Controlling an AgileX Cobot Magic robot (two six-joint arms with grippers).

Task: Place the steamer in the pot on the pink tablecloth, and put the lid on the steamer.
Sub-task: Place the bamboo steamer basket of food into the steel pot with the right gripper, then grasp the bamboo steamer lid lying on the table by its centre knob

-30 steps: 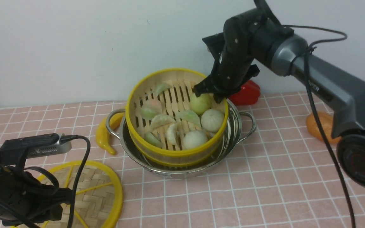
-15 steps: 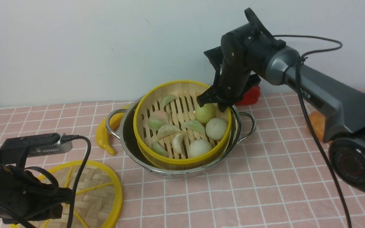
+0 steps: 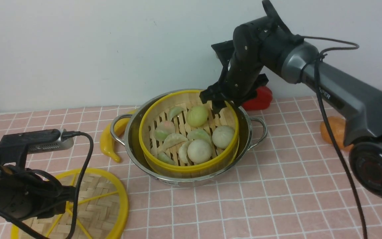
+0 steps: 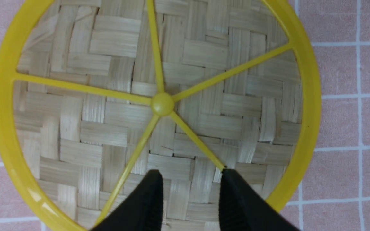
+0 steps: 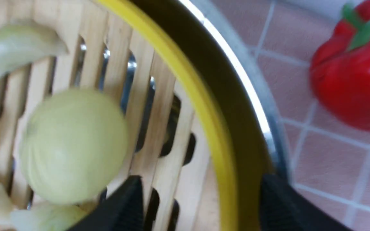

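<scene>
The steamer, a bamboo basket with a yellow rim, sits level inside the steel pot on the pink tablecloth. It holds buns and dumplings. My right gripper hangs just above the steamer's far rim. In the right wrist view it is open, its fingers straddling the yellow rim without pinching it. The lid, a woven disc with yellow spokes, lies flat at the front left. My left gripper is open and empty just above the lid.
A yellow banana lies against the pot's left handle. A red bell pepper sits behind the pot under the right arm. An orange-brown object lies at the right. A white wall closes the back.
The steamer was tilted and held up by my right gripper; it has dropped level into the pot. The right gripper has opened and lifted slightly. The left arm barely moved.
</scene>
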